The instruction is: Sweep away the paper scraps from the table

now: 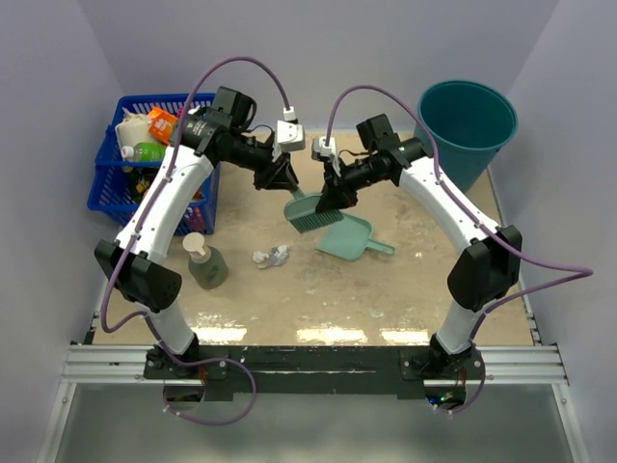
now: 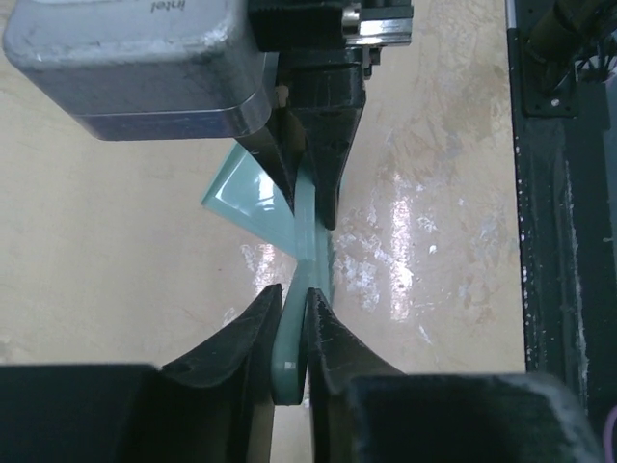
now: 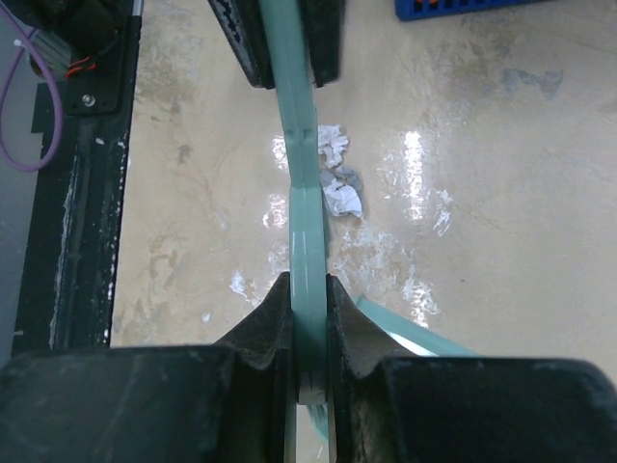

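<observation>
**Brush shared between two grippers over the table**

Both arms meet over the middle of the table, and the left one clamps the thin handle of the teal hand brush, the right one its head. The left gripper is closed narrow on the handle. The right gripper is closed on the brush head. I judge this to be a handover or a re-gripping, so that one arm gets the brush at a good angle for sweeping.

The paper scraps lie together on the table, at about seven o'clock from the brush head, near it but not touched. The teal dustpan rests flat at about four o'clock from the brush. Nothing holds it, and it is probably waiting for the arm that becomes free.

The top camera gives the whole layout but hides the fingers. The wrist cameras show the left jaws pressed on the handle and the right jaws on the brush head, and the right one also looks down past the handle onto the scraps.
</observation>
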Controlling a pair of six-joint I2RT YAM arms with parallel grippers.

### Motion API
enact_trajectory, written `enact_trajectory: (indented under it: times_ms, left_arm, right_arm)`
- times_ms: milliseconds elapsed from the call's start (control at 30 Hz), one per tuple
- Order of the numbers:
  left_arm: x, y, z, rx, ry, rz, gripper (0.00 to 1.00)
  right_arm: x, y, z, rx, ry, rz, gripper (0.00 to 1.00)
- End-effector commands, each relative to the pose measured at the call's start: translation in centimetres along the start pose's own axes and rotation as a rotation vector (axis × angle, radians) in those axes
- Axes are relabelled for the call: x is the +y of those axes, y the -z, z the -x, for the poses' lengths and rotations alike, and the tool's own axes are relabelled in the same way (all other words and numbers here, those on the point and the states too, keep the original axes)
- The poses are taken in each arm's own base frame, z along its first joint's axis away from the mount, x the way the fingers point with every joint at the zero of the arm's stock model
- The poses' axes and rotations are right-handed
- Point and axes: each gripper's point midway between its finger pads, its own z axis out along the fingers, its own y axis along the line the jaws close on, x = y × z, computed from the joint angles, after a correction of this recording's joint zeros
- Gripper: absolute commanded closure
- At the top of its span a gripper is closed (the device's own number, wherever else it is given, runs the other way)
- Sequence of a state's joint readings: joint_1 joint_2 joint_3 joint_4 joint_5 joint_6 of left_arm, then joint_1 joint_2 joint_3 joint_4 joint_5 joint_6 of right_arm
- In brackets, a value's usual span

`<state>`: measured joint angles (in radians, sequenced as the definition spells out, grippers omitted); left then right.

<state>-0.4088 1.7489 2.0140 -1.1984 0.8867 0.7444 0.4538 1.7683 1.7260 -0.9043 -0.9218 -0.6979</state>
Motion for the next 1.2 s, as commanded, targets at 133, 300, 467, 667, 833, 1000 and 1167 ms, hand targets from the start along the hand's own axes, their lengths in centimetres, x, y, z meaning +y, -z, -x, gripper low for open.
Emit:
enact_trajectory:
  times_ms: [133, 300, 467, 667, 833, 1000, 1167]
  left_arm:
    - [-1.9, 0.5, 0.0, 0.009, -0.022, -0.044, 0.67]
    - [-1.7, 0.5, 0.2, 0.004, -0.031, -0.041, 0.83]
    - [-2.0, 0.0, -1.2, 0.038, 0.002, -0.071, 1.00]
    - [-1.0, 0.5, -3.1, 0.129, 0.098, 0.034, 1.00]
    - [1.0, 1.6, -6.0, 0.224, 0.242, 0.269, 1.00]
    - [3.2, 3.1, -7.9, 0.291, 0.306, 0.470, 1.00]
    - [5.5, 4.9, -8.0, 0.334, 0.315, 0.619, 1.00]
  right_arm:
    - [-1.2, 0.1, 0.2, -0.004, -0.045, -0.047, 1.00]
    - [-1.2, -0.1, 0.0, 0.000, -0.050, -0.047, 1.00]
    - [-2.0, 0.2, 0.2, 0.001, -0.056, -0.089, 0.94]
    - [-4.4, 3.1, 0.1, 0.045, -0.102, -0.312, 0.35]
    - [-4.1, 7.1, -4.7, 0.126, -0.148, -0.404, 0.14]
    - [-2.4, 8.5, -13.7, 0.430, -0.111, -0.440, 0.02]
    - [-1.8, 9.6, -17.2, 0.533, -0.052, -0.490, 0.01]
